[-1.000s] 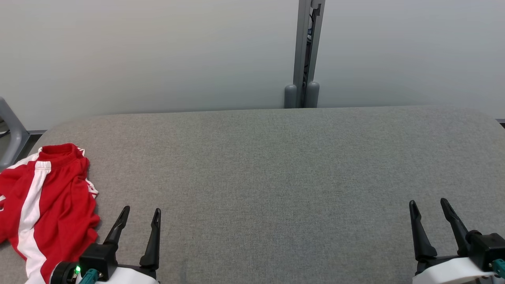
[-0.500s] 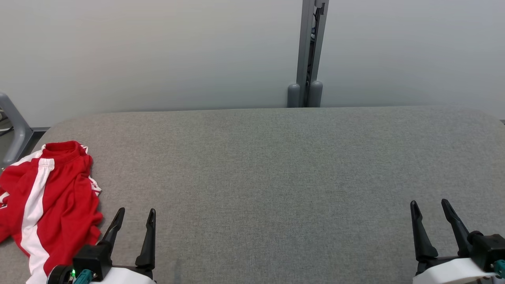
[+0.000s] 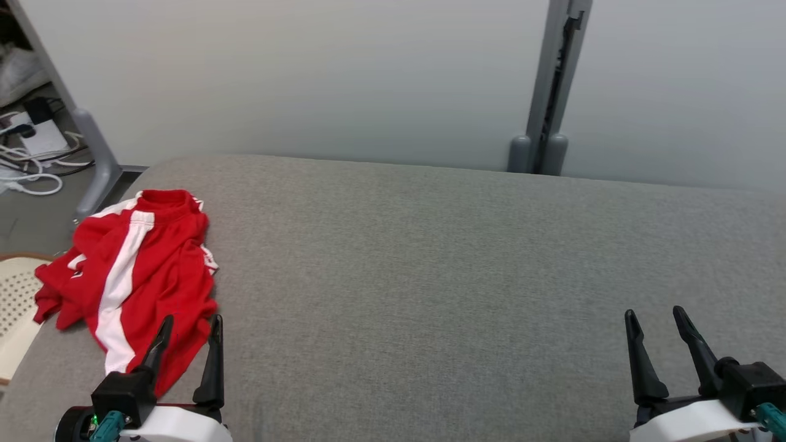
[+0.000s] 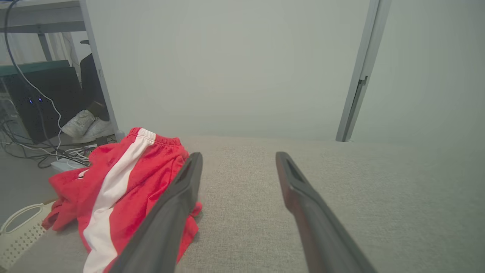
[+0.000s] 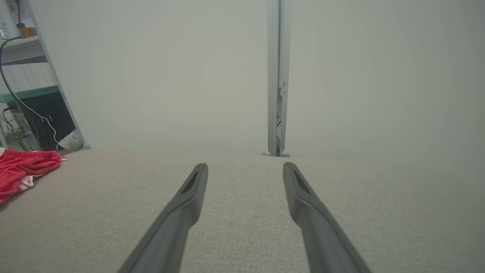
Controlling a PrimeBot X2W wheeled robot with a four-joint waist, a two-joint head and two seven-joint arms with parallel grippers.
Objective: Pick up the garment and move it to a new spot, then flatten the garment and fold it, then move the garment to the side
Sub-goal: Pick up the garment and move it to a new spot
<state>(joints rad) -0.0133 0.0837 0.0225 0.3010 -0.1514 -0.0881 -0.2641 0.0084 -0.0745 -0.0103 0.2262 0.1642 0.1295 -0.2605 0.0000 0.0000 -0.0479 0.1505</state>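
Left tool (image 3: 191, 319) nearer, at garment (image 3: 144, 258) edge

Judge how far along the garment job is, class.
Done: nothing yet; the red garment lies crumpled at the left end of the table. In hand: the left gripper, open, is by the garment's near edge; the right gripper is open over bare table. Left: picking up, moving, flattening, folding, setting aside.

Garment (image 3: 135, 270) lies on the left part of the table (image 3: 430, 276), close to its left edge. Left gripper (image 3: 191, 319) sits at the near left, just before the garment's near edge. Right gripper (image 3: 654, 311) sits at the near right, well apart from the garment. Behind the table stands a wall (image 3: 307, 80) with a post (image 3: 546, 123) right of centre. A basket (image 3: 15, 301) sits left of the table, beside the garment; cables (image 3: 31, 166) lie behind it.
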